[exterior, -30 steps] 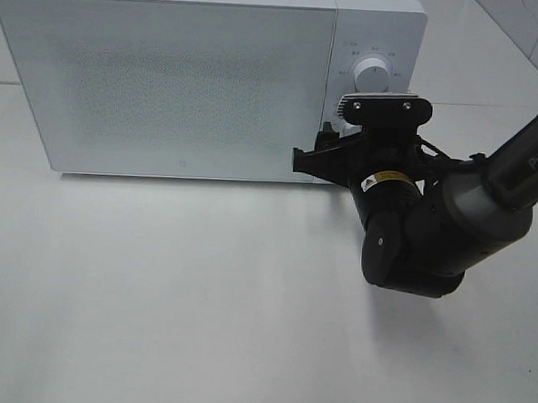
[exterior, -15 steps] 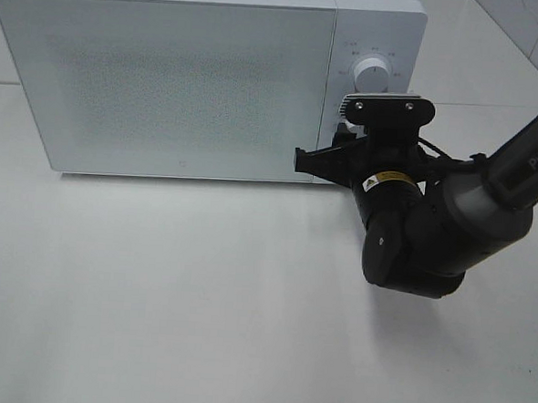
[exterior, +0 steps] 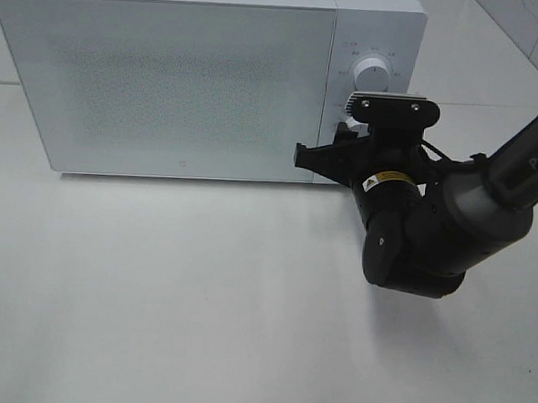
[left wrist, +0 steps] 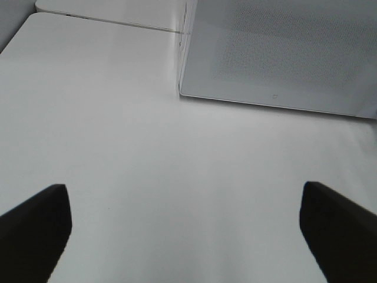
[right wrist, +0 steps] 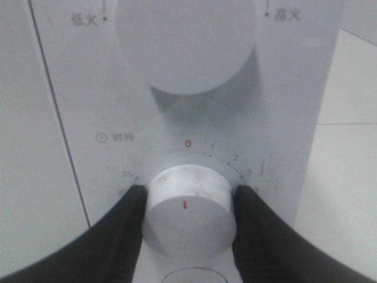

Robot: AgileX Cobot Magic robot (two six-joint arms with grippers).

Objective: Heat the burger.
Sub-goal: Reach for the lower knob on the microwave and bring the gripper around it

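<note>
The burger is out of view. The white microwave [exterior: 167, 76] stands at the back of the table with its door closed. My right gripper [exterior: 340, 135] is at the microwave's control panel, below the upper dial [exterior: 372, 73]. In the right wrist view my right gripper [right wrist: 189, 197] is shut on the lower timer knob [right wrist: 187, 212], one black finger [right wrist: 126, 230] on each side of it. The knob's red mark sits in line with the 0. My left gripper [left wrist: 184, 194] hangs open over bare table, short of the microwave [left wrist: 283, 53], with nothing between its fingers.
The white tabletop [exterior: 172, 296] spreads in front of the microwave. My right arm [exterior: 432, 230] reaches in from the right edge. A tiled wall shows at the back right corner.
My right gripper has closed its fingers onto the timer knob and shifted slightly toward the panel. The left gripper shows no change.
</note>
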